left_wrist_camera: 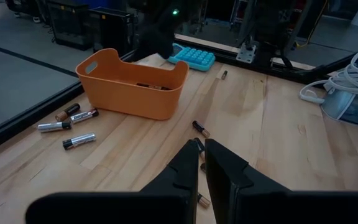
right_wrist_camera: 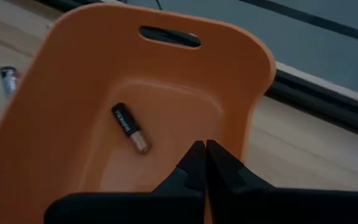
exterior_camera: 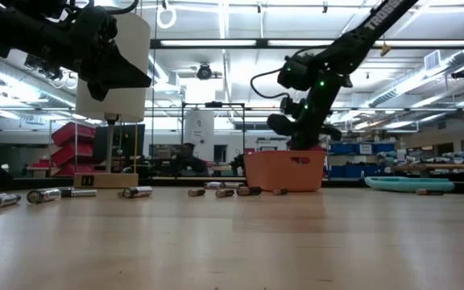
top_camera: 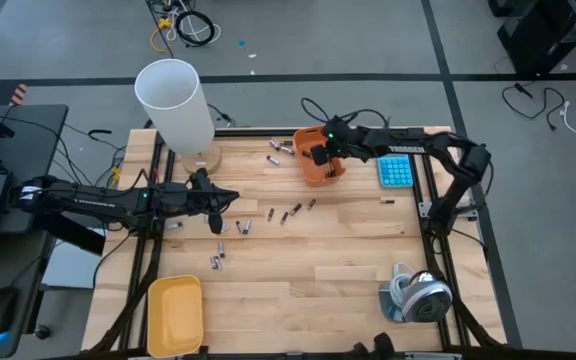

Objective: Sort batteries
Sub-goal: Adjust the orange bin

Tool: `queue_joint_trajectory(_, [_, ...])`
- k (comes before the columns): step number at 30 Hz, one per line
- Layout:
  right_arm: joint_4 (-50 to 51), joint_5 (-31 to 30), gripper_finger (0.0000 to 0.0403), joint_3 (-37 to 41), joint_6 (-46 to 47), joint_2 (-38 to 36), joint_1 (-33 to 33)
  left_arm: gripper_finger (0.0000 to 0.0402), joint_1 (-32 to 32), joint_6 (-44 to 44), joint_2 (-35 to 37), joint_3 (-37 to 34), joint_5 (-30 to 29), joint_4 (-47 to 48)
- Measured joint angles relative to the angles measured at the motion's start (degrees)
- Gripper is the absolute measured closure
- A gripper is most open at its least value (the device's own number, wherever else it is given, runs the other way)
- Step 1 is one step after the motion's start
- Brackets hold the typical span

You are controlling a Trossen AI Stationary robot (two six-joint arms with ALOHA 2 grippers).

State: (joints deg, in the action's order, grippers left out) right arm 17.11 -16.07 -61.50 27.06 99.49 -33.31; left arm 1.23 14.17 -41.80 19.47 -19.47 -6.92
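Right hand (right_wrist_camera: 204, 148) closed above orange bin (right_wrist_camera: 73, 81)

bin cells: black cells with copper ends (right_wrist_camera: 130, 128), lying flat on the floor of the orange bin (right_wrist_camera: 241, 74), one tilted diagonally.
back group: four cells (left_wrist_camera: 73, 126) flat on the worktop (top_camera: 348, 260) just beside the bin, three silvery, one dark with copper end.
centre group: dark cells (top_camera: 290, 212) scattered mid-worktop, lying flat, apart from each other.
left group: a few light cells (top_camera: 218, 260) lying near the worktop's left-centre; two more (top_camera: 243, 227) a bit further in.
stray: one small cell (top_camera: 388, 201) lying alone near the right edge.
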Motion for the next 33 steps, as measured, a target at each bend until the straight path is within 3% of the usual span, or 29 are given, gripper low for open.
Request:
queue_joint_trajectory(5, [0.49, -0.27, 0.0403, -1.13, -0.18, 2.7, -0.61, 0.0371, -0.02, 0.02, 0.0, -0.01, 0.01, 0.02])
queue_joint_trajectory(33, [11.63, -7.31, 0.0403, -1.2, -0.3, 1.83, -1.76, 0.0371, 0.01, 0.04, 0.0, 0.01, 0.01, 0.25])
